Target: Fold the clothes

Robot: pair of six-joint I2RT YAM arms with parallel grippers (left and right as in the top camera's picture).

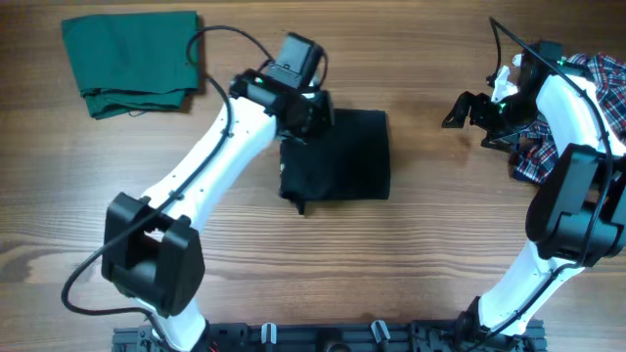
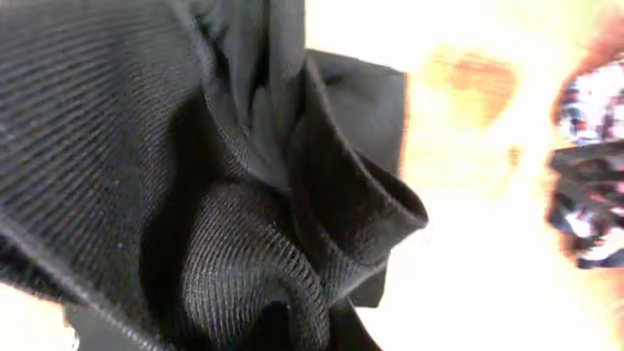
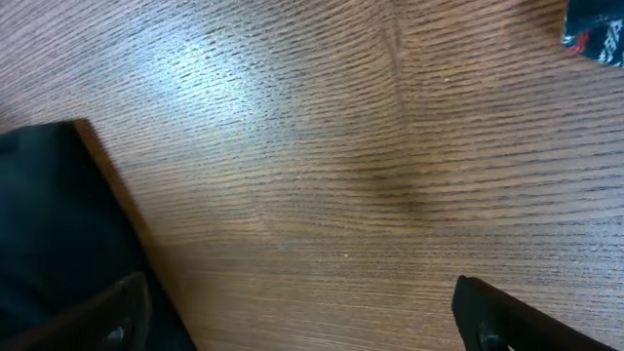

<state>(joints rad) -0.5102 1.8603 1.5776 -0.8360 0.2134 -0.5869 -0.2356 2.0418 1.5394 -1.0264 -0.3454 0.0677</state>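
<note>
The black polo shirt (image 1: 342, 156) lies folded into a rough rectangle in the middle of the table. My left gripper (image 1: 305, 119) is at its upper left edge. In the left wrist view bunched black ribbed fabric (image 2: 195, 195) fills the frame right at the jaws and hides the fingers; the gripper looks shut on it. My right gripper (image 1: 460, 110) is open and empty, hovering over bare wood to the right of the shirt. In the right wrist view its fingers (image 3: 302, 331) are wide apart, and the shirt's edge (image 3: 39, 224) shows at the left.
A folded solid green garment (image 1: 132, 59) lies at the back left. A red-white-blue plaid shirt (image 1: 602, 73) lies bunched at the right edge behind my right arm, and a corner of it shows in the right wrist view (image 3: 595, 34).
</note>
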